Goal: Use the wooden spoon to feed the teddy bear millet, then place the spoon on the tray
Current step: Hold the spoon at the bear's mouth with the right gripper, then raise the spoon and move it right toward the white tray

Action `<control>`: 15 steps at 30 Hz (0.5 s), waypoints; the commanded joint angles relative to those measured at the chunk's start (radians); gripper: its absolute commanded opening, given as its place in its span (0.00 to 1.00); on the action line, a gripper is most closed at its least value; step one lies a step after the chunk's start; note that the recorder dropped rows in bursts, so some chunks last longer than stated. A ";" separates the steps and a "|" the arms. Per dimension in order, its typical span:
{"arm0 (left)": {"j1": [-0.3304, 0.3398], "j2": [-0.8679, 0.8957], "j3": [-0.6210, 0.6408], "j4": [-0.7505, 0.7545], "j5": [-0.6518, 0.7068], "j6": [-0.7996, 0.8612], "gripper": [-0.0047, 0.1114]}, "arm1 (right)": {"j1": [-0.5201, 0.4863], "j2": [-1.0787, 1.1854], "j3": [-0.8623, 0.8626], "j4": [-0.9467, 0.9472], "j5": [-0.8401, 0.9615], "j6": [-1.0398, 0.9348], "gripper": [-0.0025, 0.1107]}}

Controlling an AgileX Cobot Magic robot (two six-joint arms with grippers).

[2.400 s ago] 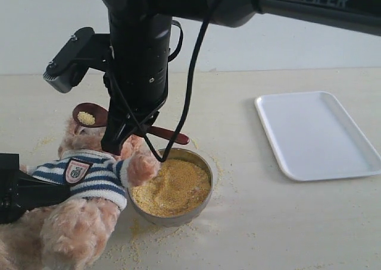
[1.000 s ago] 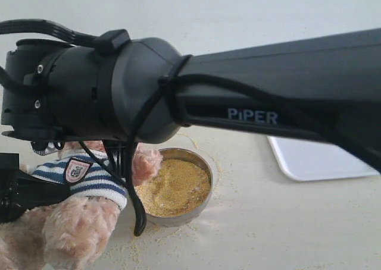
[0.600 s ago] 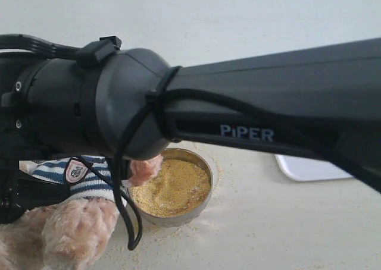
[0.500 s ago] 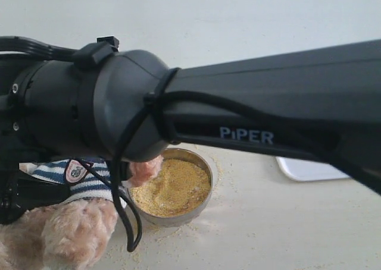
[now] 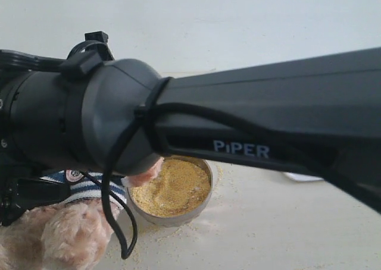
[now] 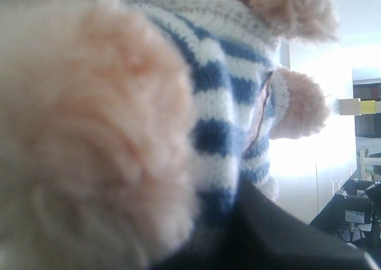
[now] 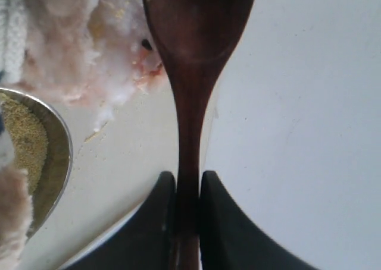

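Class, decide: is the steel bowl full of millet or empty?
Nearly full: yellow millet fills the steel bowl almost to its rim.

The word "PiPER" stands in pale letters on the black arm [image 5: 250, 127]. The badge [image 5: 74, 175] on the bear [image 5: 71, 234] cannot be read.

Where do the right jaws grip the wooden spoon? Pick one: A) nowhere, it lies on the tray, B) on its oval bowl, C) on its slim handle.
C: in the right wrist view the right jaws pinch the wooden spoon by its handle, bowl free ahead.
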 commanded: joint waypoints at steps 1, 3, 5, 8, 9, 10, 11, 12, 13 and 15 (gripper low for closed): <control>0.002 0.003 0.002 -0.013 0.033 0.018 0.08 | 0.000 0.018 0.001 -0.007 0.023 0.015 0.02; 0.002 0.003 0.002 -0.007 0.033 0.018 0.08 | 0.002 0.018 0.001 -0.007 0.011 0.050 0.02; 0.002 0.003 0.002 -0.007 0.033 0.018 0.08 | 0.004 0.025 0.001 -0.013 0.016 0.001 0.02; 0.002 0.003 0.002 -0.009 0.033 0.018 0.08 | 0.019 0.025 0.001 -0.073 0.045 0.052 0.02; 0.002 0.003 0.002 -0.009 0.036 0.018 0.08 | 0.023 0.025 0.001 -0.079 0.045 0.062 0.02; 0.002 0.003 0.002 -0.017 0.035 0.018 0.08 | 0.031 0.025 0.001 -0.081 0.045 0.062 0.02; 0.002 0.003 0.002 -0.021 0.035 0.018 0.08 | 0.033 0.025 0.001 -0.081 0.045 0.058 0.02; 0.002 0.003 0.002 -0.023 0.037 0.018 0.08 | 0.040 0.025 0.001 -0.081 0.045 0.058 0.02; 0.002 0.003 0.002 -0.023 0.039 0.018 0.08 | 0.043 0.025 0.001 -0.086 0.045 0.058 0.02; 0.002 0.003 0.002 -0.023 0.042 0.018 0.08 | 0.050 0.025 0.001 -0.091 0.045 0.060 0.02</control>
